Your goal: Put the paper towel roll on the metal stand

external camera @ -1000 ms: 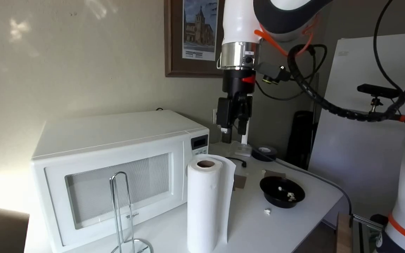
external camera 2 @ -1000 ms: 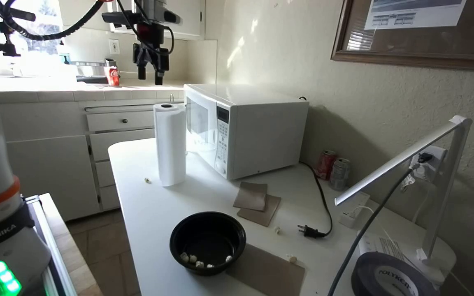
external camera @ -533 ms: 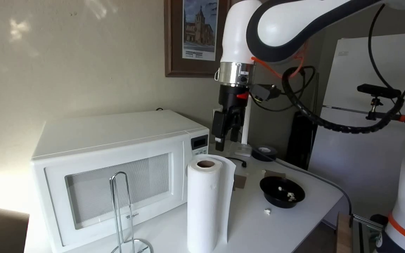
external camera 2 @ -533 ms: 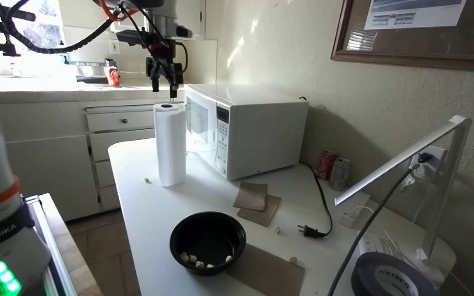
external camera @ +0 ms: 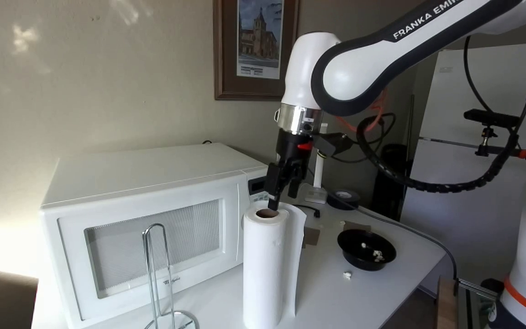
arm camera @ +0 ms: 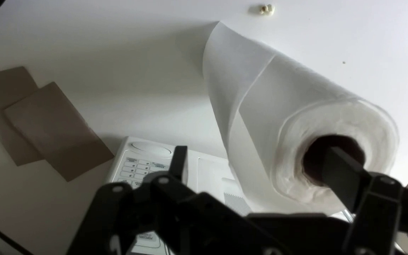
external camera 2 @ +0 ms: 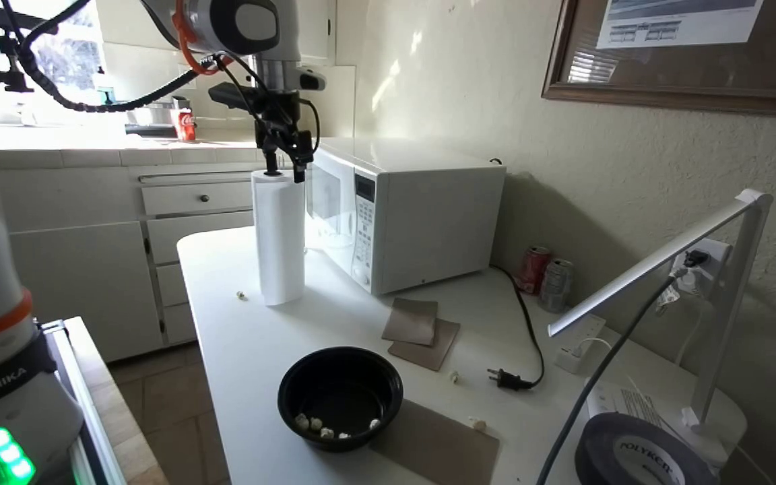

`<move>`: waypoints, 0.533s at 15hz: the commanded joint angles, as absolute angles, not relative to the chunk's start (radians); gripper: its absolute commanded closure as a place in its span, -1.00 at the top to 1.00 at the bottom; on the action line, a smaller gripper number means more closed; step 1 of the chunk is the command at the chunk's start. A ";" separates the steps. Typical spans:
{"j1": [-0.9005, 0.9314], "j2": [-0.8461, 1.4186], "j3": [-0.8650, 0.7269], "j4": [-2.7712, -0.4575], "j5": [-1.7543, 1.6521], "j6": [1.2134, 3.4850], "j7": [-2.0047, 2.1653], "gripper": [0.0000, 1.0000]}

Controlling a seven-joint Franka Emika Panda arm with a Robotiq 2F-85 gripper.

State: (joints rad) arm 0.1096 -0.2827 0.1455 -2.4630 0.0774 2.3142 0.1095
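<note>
Near left in an exterior view, the metal stand (external camera: 152, 276) is bare, with the paper towel roll (external camera: 264, 269) upright on the table (external camera: 322, 292) to its right, neither moved. What changed: the gripper (external camera: 283, 199) dropped from well above to the roll's top, spread wide, pinching nothing; in the wrist view one finger (arm camera: 345, 177) lines up with the core (arm camera: 313, 156), the other sits past the loose sheet (arm camera: 230, 63), can't tell if the first is inside yet. So the reach looks nearly done; likely next: lower, pinch the wall, lift clear of the microwave (external camera: 185, 196) behind, carry left.
</note>
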 commanded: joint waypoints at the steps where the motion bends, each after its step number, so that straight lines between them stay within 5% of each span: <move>1: 0.115 -0.255 0.138 -2.476 0.079 2.359 0.100 0.47; 8: 0.117 -0.239 0.138 -2.468 0.082 2.344 0.100 -0.57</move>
